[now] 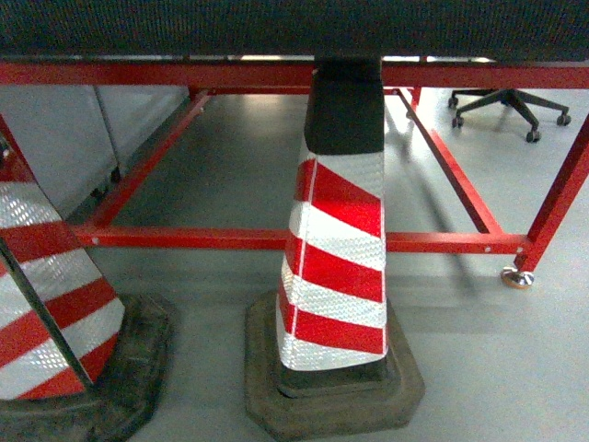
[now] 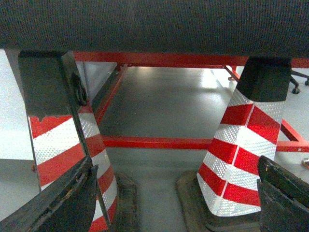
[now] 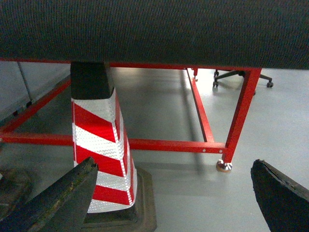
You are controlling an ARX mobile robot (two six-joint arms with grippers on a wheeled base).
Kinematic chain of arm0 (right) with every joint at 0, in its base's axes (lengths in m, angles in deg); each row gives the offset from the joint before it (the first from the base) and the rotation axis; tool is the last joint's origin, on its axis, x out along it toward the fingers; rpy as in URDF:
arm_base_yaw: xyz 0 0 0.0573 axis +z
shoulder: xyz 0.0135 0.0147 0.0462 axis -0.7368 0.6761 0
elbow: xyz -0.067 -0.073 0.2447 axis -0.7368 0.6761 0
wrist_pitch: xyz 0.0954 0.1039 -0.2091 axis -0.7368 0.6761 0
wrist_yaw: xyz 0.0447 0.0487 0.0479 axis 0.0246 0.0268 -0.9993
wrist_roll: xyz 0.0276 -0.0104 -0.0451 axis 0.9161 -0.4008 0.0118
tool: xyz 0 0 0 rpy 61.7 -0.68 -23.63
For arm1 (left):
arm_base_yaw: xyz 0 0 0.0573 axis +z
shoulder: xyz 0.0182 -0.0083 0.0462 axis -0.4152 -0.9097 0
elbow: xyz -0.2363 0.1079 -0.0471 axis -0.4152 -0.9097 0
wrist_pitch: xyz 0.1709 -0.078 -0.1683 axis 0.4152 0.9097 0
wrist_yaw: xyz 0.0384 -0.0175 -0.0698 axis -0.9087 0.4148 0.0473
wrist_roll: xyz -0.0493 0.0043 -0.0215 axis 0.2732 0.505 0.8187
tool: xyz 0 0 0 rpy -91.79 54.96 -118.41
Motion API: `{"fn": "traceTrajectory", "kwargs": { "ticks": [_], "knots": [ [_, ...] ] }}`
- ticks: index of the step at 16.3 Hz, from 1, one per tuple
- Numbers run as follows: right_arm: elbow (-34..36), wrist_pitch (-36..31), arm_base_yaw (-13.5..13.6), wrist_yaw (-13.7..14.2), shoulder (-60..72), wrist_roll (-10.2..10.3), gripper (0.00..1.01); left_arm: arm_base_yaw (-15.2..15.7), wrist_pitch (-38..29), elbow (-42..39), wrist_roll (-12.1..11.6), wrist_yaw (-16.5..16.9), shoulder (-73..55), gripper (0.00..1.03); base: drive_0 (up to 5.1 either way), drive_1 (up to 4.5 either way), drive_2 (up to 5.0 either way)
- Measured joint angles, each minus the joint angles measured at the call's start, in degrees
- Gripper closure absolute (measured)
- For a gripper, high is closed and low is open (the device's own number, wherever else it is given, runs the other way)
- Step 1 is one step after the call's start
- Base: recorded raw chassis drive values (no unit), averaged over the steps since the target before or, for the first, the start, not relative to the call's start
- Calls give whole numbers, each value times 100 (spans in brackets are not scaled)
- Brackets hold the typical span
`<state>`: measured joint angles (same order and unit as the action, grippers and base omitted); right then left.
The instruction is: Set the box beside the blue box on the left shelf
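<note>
- Left gripper is seen only in the left wrist view: jaws spread wide, dark worn fingers at both lower corners, nothing held between them.
- Right gripper is seen only in the right wrist view: jaws likewise spread wide, nothing gripped.
- The box is not seen in any view; its position cannot be told. No blue box and no left shelf are seen either.
- Task progress is judged as early: nothing is picked up, nothing is placed. Finding the box, gripping it, carrying it to the shelf and setting it down are all left, as far as the pictures show.
- Just ahead in the head view, a traffic cone with red and white stripes is stood upright on a dark rubber base, its black top reaching up to the underside of a dark worktop edge.
- A second cone is seen at the left edge, leaning in frame, on its own base.
- Behind the cones a red metal frame is run low across the grey floor, with a levelling foot at the right leg.
- Farthest back, an office chair base on castors is seen at top right; a grey panel is at left.
- Both cones and the frame rails are judged to block any forward drive.
</note>
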<state>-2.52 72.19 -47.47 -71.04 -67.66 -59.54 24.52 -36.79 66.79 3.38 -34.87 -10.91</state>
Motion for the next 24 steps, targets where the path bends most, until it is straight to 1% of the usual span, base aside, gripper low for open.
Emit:
{"fn": "traceTrajectory", "kwargs": {
  "ticks": [5,24],
  "knots": [
    [0,4,0,-4,0,-4,3,0,0,0,-50,-7,0,5,0,0,0],
    [0,-4,0,-4,-2,-7,3,0,-4,0,-50,-20,0,5,0,0,0]
  ]
}}
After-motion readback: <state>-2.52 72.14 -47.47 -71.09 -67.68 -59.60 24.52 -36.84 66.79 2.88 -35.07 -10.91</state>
